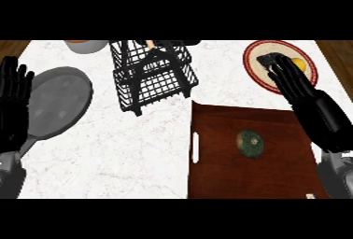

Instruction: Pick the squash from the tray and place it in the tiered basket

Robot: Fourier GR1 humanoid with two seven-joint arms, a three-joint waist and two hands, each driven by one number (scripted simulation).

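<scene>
squash (250, 143): no text, plain green skin with pale stem spot
tray (221, 177): no label or brand, bare brown wood
tiered basket (153, 74): black wire, no tag
plate (257, 51): red rim, dark picture printed on centre, counter's far right corner
pan (59, 100): grey, no marking, counter's left edge
counter (117, 154): white marble, no signs
overall: nothing readable anywhere

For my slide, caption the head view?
Green squash lies on the brown tray, wire tiered basket beyond, robot hands open.
</scene>
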